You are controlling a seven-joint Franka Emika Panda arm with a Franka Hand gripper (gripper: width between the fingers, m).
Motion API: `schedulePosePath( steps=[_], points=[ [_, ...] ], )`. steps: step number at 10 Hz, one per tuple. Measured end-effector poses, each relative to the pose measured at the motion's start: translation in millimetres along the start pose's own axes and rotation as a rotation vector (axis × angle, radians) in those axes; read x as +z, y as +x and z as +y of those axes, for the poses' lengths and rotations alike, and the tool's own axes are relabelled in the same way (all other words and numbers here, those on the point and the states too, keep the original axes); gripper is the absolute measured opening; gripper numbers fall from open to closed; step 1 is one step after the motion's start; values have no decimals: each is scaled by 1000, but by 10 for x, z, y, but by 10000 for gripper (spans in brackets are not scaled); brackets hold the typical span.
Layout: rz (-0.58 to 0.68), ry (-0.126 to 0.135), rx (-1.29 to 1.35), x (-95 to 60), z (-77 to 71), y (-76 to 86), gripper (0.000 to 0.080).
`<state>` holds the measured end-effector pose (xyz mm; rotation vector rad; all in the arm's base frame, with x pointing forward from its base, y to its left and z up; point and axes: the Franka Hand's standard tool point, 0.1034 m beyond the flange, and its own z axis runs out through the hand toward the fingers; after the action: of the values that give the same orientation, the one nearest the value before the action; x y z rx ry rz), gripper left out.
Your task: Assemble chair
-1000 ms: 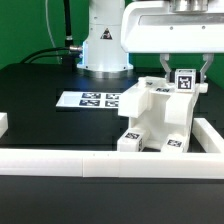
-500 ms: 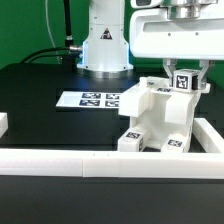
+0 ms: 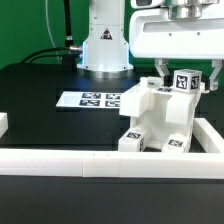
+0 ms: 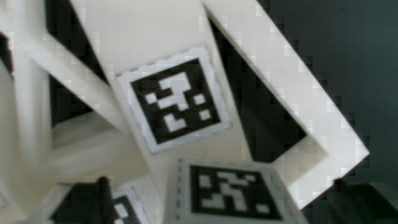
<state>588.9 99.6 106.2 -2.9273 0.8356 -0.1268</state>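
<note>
The partly built chair (image 3: 155, 115) is a blocky white body with tagged blocks at its foot, standing at the exterior view's right inside the rail corner. My gripper (image 3: 187, 78) hangs over its top right corner, open around a small white tagged piece (image 3: 186, 82) that sits at the chair's upper edge. One dark finger (image 3: 164, 70) shows on each side of the piece. In the wrist view the piece's tag (image 4: 231, 192) sits in the space between the jaws, and a tagged chair panel (image 4: 175, 98) lies just beyond it.
The marker board (image 3: 92, 100) lies flat on the black table to the left of the chair. A long white border rail (image 3: 90, 160) runs along the front and up the right side (image 3: 212, 135). The robot base (image 3: 105, 45) stands behind.
The gripper and the tagged piece have turned slightly about the vertical and shifted a little to the exterior view's right. The chair body has not moved.
</note>
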Motion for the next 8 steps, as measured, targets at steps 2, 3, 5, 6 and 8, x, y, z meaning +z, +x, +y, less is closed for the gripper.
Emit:
schedulePosePath(
  steps=[2, 3, 5, 6, 8],
  points=[
    [1, 1, -204, -9, 1, 7, 647],
    [1, 0, -324, -11, 4, 10, 647],
    [-11, -7, -525, -22, 31, 24, 649],
    [-8, -9, -586, -19, 36, 29, 649],
    [-9, -11, -715, -17, 47, 37, 649]
  ],
)
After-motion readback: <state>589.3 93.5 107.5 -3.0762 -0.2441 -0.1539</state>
